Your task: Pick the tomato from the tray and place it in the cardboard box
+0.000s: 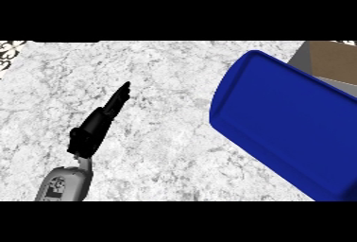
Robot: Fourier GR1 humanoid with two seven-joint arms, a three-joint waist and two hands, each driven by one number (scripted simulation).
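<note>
A blue tray (pixel 286 123) lies tilted across the right side of the marble counter, and I see no tomato on the part that shows. Behind it at the top right stands the cardboard box (pixel 327 59), its brown inside showing and partly cut off by the view's edge. My left hand (pixel 97 125) rests at the left of the counter with straight fingers pointing up and away, well apart from the tray. No right hand shows anywhere.
Grey-white marble counter (pixel 160 85) spreads between my left hand and the tray. A patterned strip (pixel 8 53) shows at the far left top corner.
</note>
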